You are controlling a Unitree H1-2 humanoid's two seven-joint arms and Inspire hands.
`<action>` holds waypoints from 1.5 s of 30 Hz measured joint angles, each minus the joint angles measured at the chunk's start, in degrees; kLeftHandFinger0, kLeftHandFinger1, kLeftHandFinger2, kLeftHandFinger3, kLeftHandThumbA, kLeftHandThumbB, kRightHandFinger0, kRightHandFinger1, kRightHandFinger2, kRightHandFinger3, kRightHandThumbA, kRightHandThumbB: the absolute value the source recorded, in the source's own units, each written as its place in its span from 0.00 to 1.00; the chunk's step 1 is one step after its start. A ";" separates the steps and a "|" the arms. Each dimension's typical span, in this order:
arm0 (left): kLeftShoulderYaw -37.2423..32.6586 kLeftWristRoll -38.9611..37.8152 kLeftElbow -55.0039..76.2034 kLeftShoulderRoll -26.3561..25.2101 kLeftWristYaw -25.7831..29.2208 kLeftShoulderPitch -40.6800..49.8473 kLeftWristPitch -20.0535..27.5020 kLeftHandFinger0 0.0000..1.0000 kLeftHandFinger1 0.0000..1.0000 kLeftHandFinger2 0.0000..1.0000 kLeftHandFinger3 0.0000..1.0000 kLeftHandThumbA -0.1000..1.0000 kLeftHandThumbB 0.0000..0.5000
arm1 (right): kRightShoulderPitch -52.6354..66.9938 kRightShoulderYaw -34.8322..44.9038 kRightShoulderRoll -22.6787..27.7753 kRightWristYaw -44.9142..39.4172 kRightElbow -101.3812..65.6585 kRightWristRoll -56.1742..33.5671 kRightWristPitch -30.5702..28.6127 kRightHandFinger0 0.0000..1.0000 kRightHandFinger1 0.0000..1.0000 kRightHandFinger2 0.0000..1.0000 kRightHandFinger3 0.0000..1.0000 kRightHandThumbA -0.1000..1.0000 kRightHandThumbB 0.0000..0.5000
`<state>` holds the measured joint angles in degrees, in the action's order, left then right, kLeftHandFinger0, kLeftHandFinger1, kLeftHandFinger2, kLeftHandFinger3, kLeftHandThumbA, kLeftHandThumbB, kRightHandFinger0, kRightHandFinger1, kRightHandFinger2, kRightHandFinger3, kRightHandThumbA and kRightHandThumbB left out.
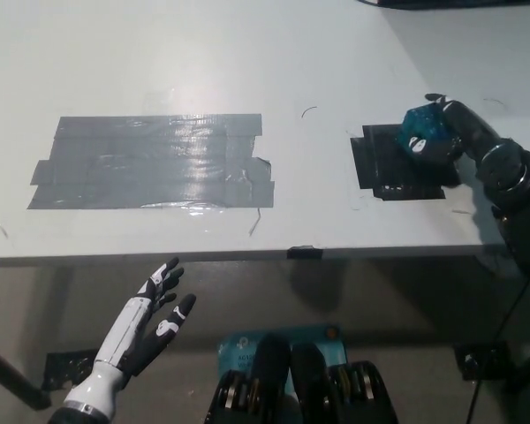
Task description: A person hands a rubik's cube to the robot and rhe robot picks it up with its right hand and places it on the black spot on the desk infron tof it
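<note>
Right hand (449, 132) holds cube (424, 132) over black spot (397, 163); left hand (155, 314) open

Colours on and below your desk

You see a pale grey-white desk (247, 53) carrying a wide patch of glossy grey tape (150, 162) and a smaller matte black spot (399, 159). The rubik's cube (424, 132) shows teal-blue faces with darker lines between its tiles, gripped in your black right hand (450, 128). Your left hand (155, 309) is white with black fingertips and palm. A teal label (278, 340) sits on the floor below.

White desk (247, 53), grey tape patch (150, 161), glare, dim floor (406, 309)
</note>
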<state>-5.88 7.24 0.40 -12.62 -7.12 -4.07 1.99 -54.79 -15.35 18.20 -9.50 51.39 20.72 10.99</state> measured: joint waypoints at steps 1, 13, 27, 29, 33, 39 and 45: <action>0.00 0.01 0.00 0.00 0.00 -0.08 0.00 0.97 1.00 1.00 1.00 0.83 0.29 | 0.00 -0.03 0.14 -0.70 -0.44 -0.14 -0.11 1.00 1.00 1.00 1.00 0.63 0.81; -0.04 0.03 0.00 -0.08 -0.03 -0.64 -0.02 0.99 1.00 1.00 1.00 0.84 0.30 | 0.01 1.52 3.79 -5.73 -16.78 -1.62 0.22 1.00 1.00 1.00 1.00 0.90 0.97; -0.05 0.03 -0.11 -0.09 -0.02 -0.75 -0.43 0.99 1.00 1.00 1.00 0.83 0.31 | 0.99 9.52 9.16 -6.96 -44.94 -2.62 4.75 1.00 1.00 1.00 1.00 0.97 0.84; -0.05 0.04 -0.24 -0.07 -0.01 -0.78 -0.51 1.00 1.00 1.00 1.00 0.83 0.31 | 2.99 10.52 9.10 -7.11 -50.31 -2.89 5.29 1.00 1.00 1.00 1.00 1.00 0.78; -0.08 0.04 -0.39 -0.01 0.00 -0.74 -0.62 1.00 1.00 1.00 1.00 0.85 0.32 | 8.87 11.12 8.28 -7.19 -59.41 -3.34 5.70 1.00 1.00 1.00 1.00 1.00 0.68; -0.12 0.02 -0.48 0.17 0.00 -0.52 -0.62 1.00 1.00 1.00 1.00 0.85 0.28 | 23.79 11.28 3.13 -6.81 -72.81 -4.25 5.87 1.00 1.00 1.00 1.00 0.96 0.48; -0.16 0.01 -0.47 0.20 0.00 0.94 -0.51 1.00 1.00 1.00 1.00 0.85 0.29 | 45.22 11.24 -6.56 -4.41 -79.98 -5.99 2.77 1.00 1.00 1.00 1.00 0.98 0.39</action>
<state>-6.04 7.25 -0.07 -12.43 -7.13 -3.13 1.48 -9.57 -4.11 11.64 -13.91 -28.58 14.73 13.76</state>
